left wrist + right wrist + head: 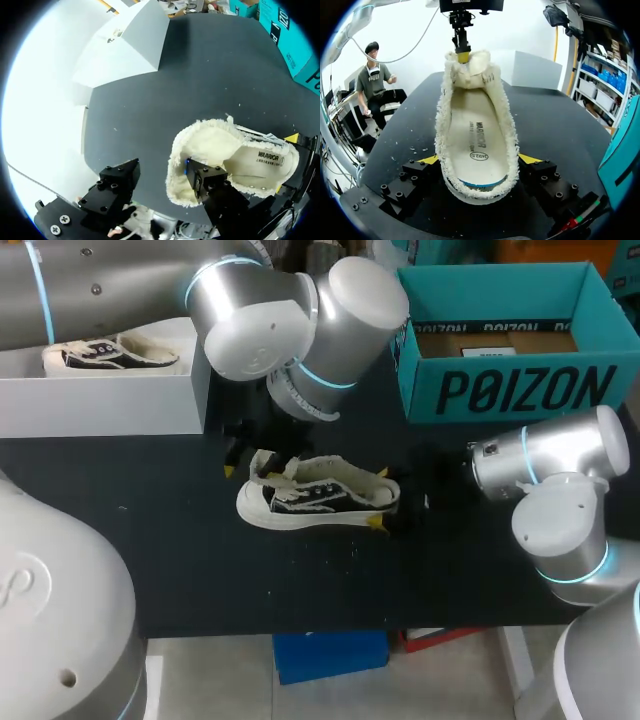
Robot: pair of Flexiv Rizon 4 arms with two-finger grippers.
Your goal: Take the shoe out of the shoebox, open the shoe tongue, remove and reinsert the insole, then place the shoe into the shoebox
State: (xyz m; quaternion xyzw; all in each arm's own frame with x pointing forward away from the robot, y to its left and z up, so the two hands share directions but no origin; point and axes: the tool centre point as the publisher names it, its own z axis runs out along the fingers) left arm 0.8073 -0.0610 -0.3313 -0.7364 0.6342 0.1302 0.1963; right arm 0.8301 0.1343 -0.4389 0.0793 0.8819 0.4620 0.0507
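Note:
A cream fleece-lined shoe with black sides and a white sole lies on the black table, toe toward my left arm. Its insole lies flat inside. My right gripper has the heel between its yellow tips, both touching the shoe's sides. At the toe end my left gripper stands open: one finger is inside the fleece collar by the tongue, the other is outside, over bare table. The teal shoebox stands open at the back right.
A white box at the back left holds a second, similar shoe. My left arm's bulky joints hang over the table between the two boxes. Bare table lies in front of the shoe, up to the near edge.

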